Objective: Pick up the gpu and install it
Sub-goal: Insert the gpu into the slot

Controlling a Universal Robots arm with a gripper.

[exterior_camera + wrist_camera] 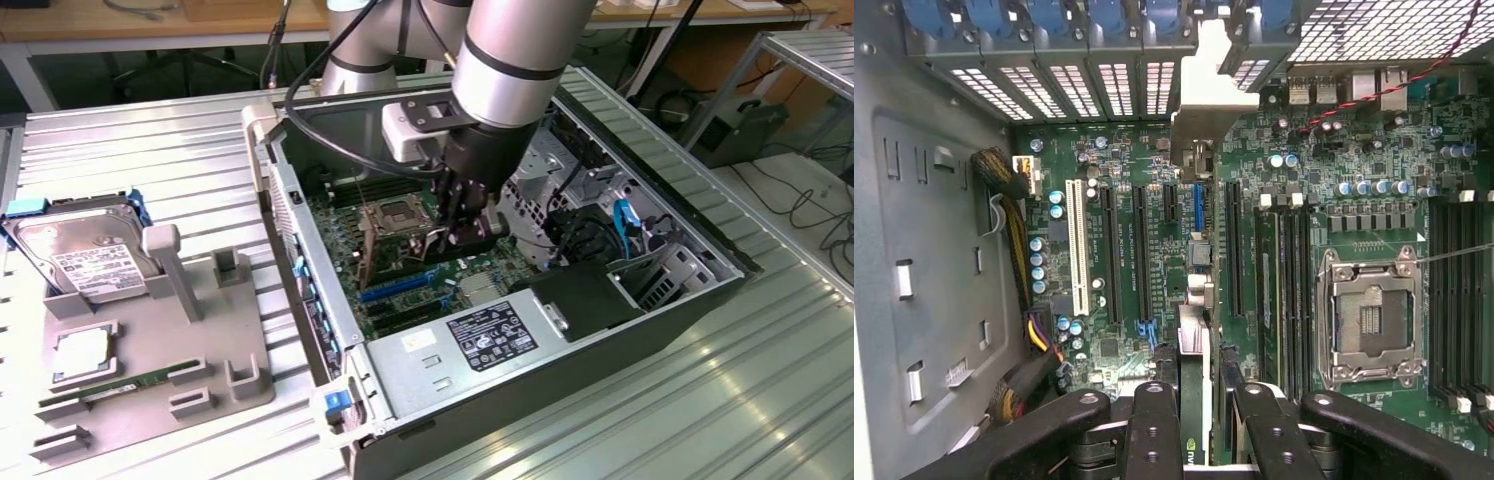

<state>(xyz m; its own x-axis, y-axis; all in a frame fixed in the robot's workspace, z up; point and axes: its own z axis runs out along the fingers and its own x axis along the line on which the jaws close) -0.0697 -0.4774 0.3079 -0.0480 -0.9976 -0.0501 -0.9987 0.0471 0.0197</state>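
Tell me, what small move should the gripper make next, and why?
Probably ease the gpu straight toward the slots: the gripper holds it edge-on above the motherboard, its bracket near the rear openings, not visibly seated.

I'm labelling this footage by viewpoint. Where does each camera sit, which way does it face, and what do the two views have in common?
Exterior view: off the arm, raised, looking down at the open computer case on the metal table; shows the arm and gripper inside the case.
Wrist view: on the wrist, facing straight down onto the motherboard; the black fingers frame the gpu, held edge-on.
Shared: the motherboard, its empty CPU socket and the gripper.
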